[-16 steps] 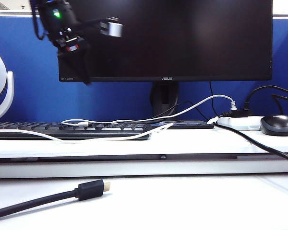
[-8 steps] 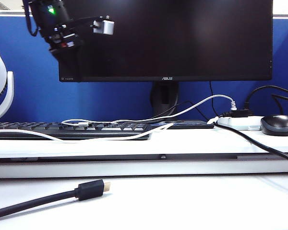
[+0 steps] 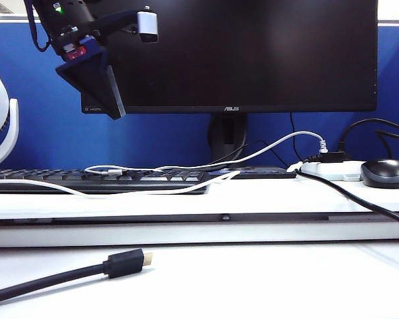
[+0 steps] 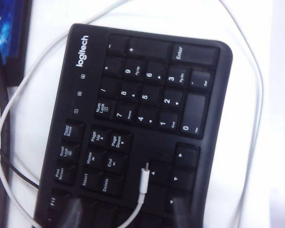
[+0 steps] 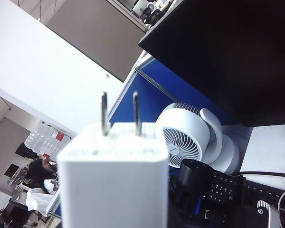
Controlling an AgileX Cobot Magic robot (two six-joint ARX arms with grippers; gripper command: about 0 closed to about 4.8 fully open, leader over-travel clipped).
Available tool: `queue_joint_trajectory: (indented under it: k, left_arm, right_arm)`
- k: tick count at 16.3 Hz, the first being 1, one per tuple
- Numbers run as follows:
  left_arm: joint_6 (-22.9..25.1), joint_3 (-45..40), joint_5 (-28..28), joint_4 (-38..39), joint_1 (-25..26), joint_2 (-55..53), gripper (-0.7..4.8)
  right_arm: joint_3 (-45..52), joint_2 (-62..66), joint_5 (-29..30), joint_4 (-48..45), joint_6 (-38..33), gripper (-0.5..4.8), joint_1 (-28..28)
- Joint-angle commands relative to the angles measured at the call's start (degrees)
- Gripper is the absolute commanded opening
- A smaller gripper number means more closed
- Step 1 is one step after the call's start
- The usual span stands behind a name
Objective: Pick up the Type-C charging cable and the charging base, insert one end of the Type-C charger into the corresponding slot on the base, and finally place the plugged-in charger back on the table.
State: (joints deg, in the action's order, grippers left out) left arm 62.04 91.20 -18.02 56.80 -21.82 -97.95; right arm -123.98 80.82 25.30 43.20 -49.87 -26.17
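2 things mattered here, and they were well apart. The Type-C charging cable (image 4: 144, 183) lay loose across the keyboard (image 4: 147, 71) on the raised shelf (image 3: 286, 196), its small metal plug resting on the arrow keys. The left gripper (image 4: 127, 211) hung high above it with its jaws wide and nothing between them. The charging base (image 5: 111, 175) was aloft close before the right wrist camera, prongs pointing away. It read as held by the right gripper, though that gripper's fingers were hidden behind the block.

The cable looked light, thin and limp, so it would likely sag and swing. A hold just behind the plug's stiff white collar would probably keep the tip steady. The base looked light, rigid and smooth-sided, best clamped on 2 flat faces with the port face left clear.

Only the left wrist view showed the plug's exact lie. Only the right wrist view showed the base. The exterior view showed neither clearly, but it alone showed the bench (image 3: 286, 279) in front
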Motion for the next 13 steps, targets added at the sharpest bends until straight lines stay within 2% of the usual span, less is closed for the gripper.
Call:
queue_joint_trajectory:
  k: [1,8,13]
  left_arm:
    - [4.17,-1.42,-1.05,-0.57,-0.04,0.02,2.87]
    - [4.20,-2.75,-0.02,-0.42,-0.04,-4.79,2.86]
    - [5.44,-2.78,1.51,-2.08,0.07,-6.91,2.66]
  right_arm:
    - [-0.26,-0.04,0.15,-1.31,0.44,-0.06,0.02]
    - [-0.20,0.04,0.13,-0.79,0.66,-0.06,0.02]
    - [-0.20,0.09,0.13,-0.52,0.68,-0.06,0.02]
